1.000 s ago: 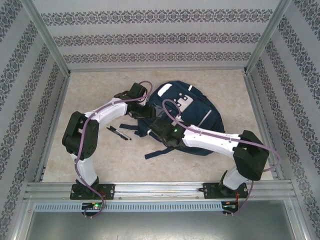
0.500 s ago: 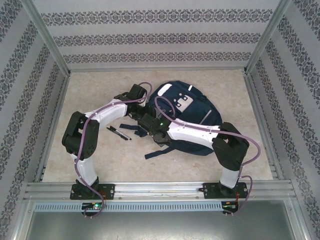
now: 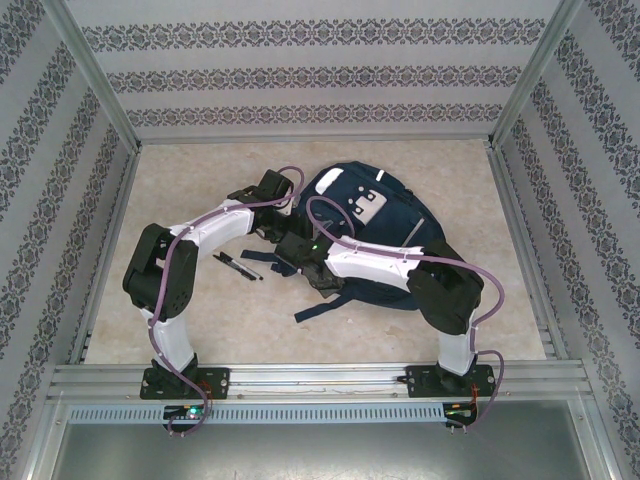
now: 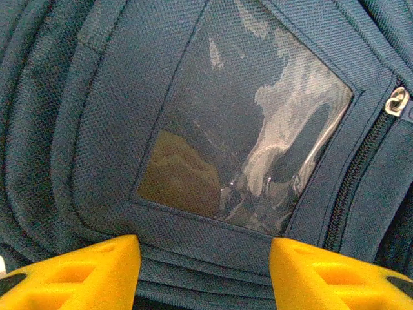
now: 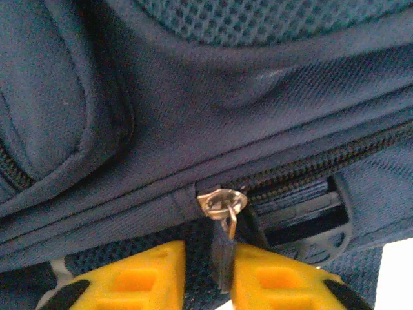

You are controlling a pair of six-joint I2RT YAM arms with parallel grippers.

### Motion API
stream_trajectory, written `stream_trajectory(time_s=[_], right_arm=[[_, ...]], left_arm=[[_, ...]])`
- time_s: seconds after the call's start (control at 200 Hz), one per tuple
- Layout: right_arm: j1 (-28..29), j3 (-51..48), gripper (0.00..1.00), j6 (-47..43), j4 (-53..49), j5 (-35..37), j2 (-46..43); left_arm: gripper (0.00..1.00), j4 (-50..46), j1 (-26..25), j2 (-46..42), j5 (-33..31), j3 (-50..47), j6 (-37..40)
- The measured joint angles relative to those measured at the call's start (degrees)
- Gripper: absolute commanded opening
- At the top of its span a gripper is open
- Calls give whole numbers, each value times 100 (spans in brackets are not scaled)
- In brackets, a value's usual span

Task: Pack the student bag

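A navy student bag (image 3: 385, 215) is laid flat on the table (image 3: 200, 320). Its zipper pull (image 5: 224, 248) is between the fingers of the closing right gripper (image 5: 210, 265) at the bag's near edge, likely to unzip it. The left gripper (image 4: 203, 271) is held partly open, empty, at the bag's left

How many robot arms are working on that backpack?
2. The left arm meets the backpack from its left side; the right arm stretches across its near edge.
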Motion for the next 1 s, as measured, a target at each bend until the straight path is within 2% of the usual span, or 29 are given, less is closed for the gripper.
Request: stream_trajectory(time_s=[0.195,0.325,0.615,0.784,0.999], right_arm=[[0,-317,7,63,101,79,-251],[-26,-660,4,105,195,151,-723],[-136,-1897,3,111,846,101,-1843],[-188,-2955,2,105,1451,-37,-2774],[-385,-3893,1,61,1740,-221,-3869]], left_arm=[[54,-20,37,-4,20,-15,24],[53,-98,98,-4,2,-15,48],[52,-140,267,20,-68,-15,50],[51,-160,269,76,-129,-15,48],[51,-208,278,229,-157,76,48]])
